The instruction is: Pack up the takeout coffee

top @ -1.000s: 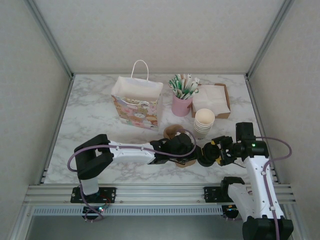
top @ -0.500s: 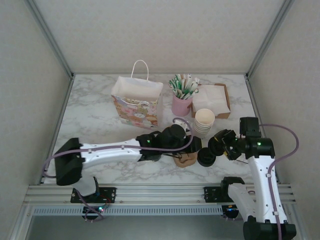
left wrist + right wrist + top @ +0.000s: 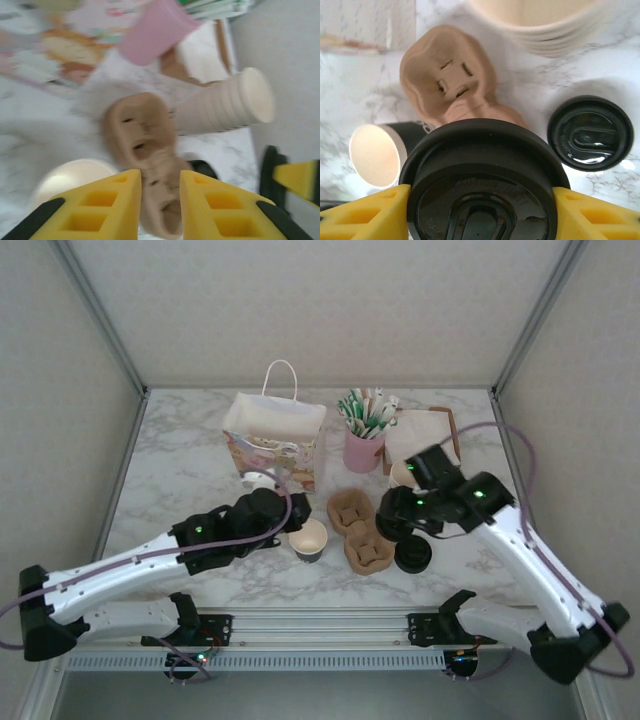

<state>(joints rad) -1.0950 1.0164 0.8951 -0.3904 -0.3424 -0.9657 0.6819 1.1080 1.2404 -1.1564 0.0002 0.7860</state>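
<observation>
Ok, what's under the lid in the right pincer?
The brown moulded-pulp cup carrier lies partly below the round black plastic lid in the right pincer; the lid covers its near end.

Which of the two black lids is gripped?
The lid clamped between the right gripper's fingers, near the cardboard carrier. The other lid lies flat on the table, untouched.

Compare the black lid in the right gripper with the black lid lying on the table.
The held lid is clamped in the right gripper; the loose lid is touched by nothing. The held lid is raised above the table; the loose lid lies flat on it, beside the carrier. Both are round and glossy black.
</observation>
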